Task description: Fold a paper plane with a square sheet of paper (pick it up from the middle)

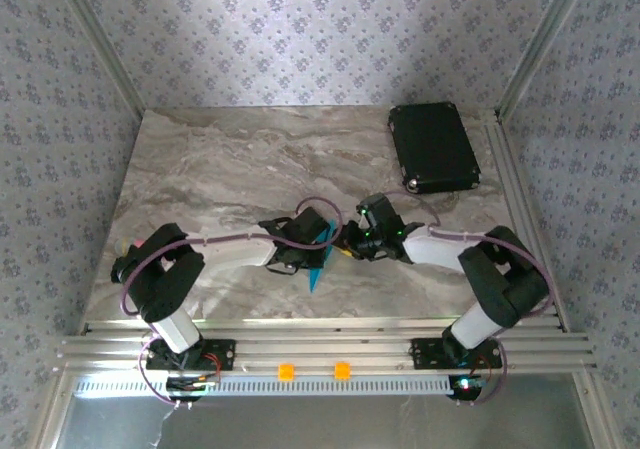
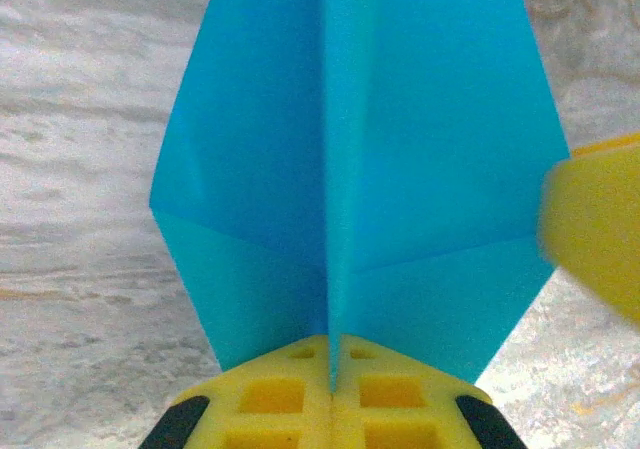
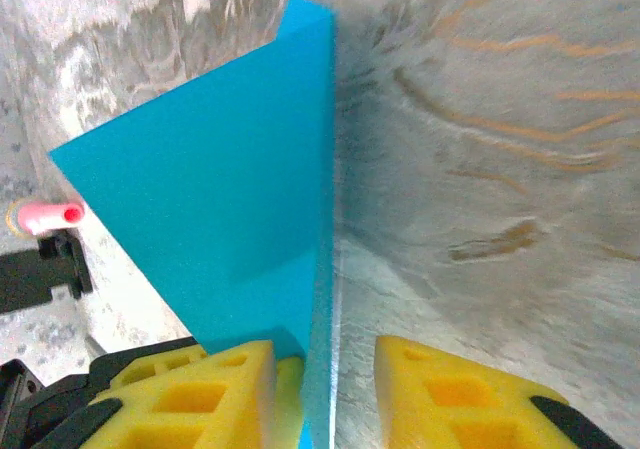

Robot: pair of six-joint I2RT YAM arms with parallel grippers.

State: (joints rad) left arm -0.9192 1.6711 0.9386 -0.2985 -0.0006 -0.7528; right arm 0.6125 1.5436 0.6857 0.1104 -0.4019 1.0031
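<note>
Top external view: both arms bend in from the lower corners toward the middle of the marbled table (image 1: 220,169), forearms low and wrists turned to face each other. The left gripper (image 1: 303,254) and right gripper (image 1: 347,243) meet just below the frame's centre, with the blue paper plane (image 1: 320,261) held upright between them. A black case (image 1: 433,147) lies well apart in the upper right. In the left wrist view, the left gripper (image 2: 332,369) sits at the bottom centre, its yellow jaws pressed together on the middle fold of the paper plane (image 2: 350,149). The wings spread up the frame, and a yellow finger (image 2: 595,229) of the other arm shows at the right edge. In the right wrist view, the right gripper (image 3: 325,354) has its jaws apart. The paper plane (image 3: 220,189) stands edge-on in the gap, close against the left-hand finger and clear of the right-hand one.
</note>
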